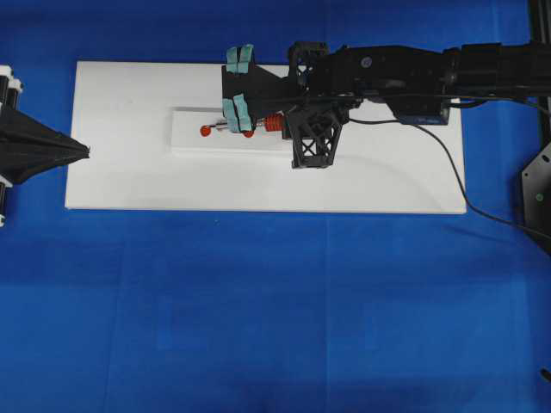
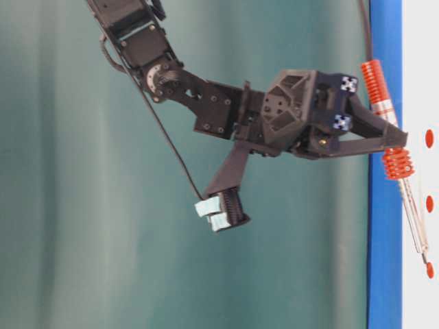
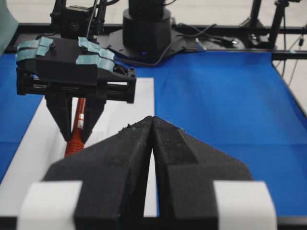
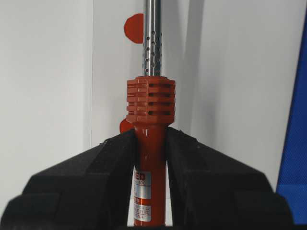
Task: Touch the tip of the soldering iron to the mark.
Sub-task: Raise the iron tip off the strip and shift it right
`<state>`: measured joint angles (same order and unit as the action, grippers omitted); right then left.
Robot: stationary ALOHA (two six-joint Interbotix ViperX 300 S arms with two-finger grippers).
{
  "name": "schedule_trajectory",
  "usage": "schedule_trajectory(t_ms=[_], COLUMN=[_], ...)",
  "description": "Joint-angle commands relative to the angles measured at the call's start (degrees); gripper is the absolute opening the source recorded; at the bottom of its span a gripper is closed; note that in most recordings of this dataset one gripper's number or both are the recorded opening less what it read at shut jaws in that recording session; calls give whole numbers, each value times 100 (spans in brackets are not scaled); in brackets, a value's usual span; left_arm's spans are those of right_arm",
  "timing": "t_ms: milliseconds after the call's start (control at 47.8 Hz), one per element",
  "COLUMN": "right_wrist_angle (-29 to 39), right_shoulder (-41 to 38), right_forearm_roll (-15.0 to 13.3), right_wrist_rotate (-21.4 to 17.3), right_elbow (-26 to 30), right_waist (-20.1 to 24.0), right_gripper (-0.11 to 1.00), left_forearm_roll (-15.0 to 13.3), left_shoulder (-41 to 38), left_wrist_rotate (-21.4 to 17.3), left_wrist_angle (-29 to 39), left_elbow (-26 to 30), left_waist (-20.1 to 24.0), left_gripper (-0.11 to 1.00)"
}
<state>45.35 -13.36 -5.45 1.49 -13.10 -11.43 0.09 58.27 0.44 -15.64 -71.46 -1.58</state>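
soldering iron (image 4: 150, 143) over white board (image 1: 129, 103); blue tabletop (image 1: 275, 301)

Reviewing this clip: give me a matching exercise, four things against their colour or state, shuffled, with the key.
Things:
1. iron
2. left end effector
3. board
4. cloth

States:
A. blue, under everything
B. shut, holding nothing
C. white, carrying red marks
D. clamped in the right end effector, shaft angled down at the board

Pairs: 1-D, 2-B, 3-C, 4-A
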Motion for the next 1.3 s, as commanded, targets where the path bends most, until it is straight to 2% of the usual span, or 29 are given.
schedule_trajectory(t_ms=[0, 1277], right_wrist_angle=[-35, -9], right_shoulder=[79, 220], right_forearm_roll=[-18, -9], right_wrist_rotate=[18, 0], right_elbow=[149, 176], right_waist=[-26, -18], right_gripper=[6, 6], left_forearm_roll=[9, 9], left_shoulder=[-26, -18], left_wrist_rotate=[0, -9], left_wrist_angle=[-18, -18], left_elbow=[53, 53], left_waist=[18, 18], left_gripper=[0, 0])
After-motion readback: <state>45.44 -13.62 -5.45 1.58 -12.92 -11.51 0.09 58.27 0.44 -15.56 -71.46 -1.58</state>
